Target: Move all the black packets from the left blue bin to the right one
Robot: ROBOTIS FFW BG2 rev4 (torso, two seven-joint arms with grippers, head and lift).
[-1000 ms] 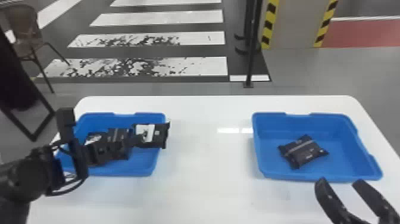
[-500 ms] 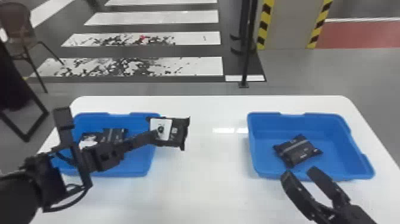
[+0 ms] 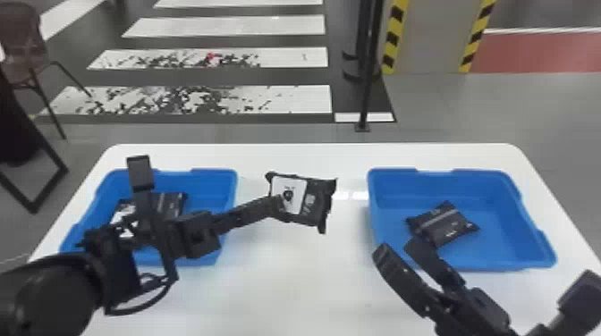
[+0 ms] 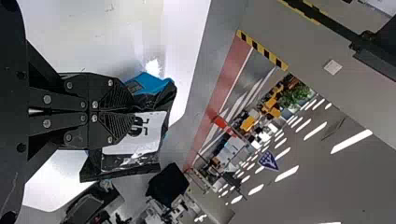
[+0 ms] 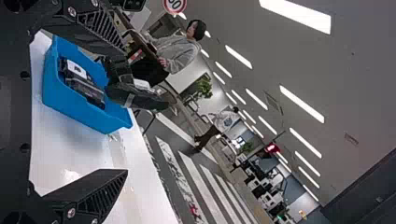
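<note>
Left gripper (image 3: 278, 204): one, closed on a held packet (image 3: 315, 206), black with a white label; the packet hangs above the table (image 3: 286, 286), between the two bins, nearer the far edge than the near one. The left wrist view shows the finger pads pressed close together, with the label partly behind their tips.

Right gripper (image 3: 399, 251): one, fingers spread wide with nothing between them; in the head view its tips lie over the near left corner of the right blue bin (image 3: 474, 185).

Right blue bin: set toward the table's far right corner, along the right edge. Contents: one black packet (image 3: 442, 223) with a grey band, lying flat on the bin floor.

Left blue bin (image 3: 214, 185): set toward the table's far left corner, along the left edge, its near side partly covered by the left arm. Contents: black packets (image 3: 172, 203), at least one with a white label; exact count cannot be told.

Surroundings: one black pole (image 3: 367, 80) on the floor beyond the table's far edge; one brown chair (image 3: 22, 58) beyond the far left corner; white crossing stripes (image 3: 295, 58) on the floor between these.
</note>
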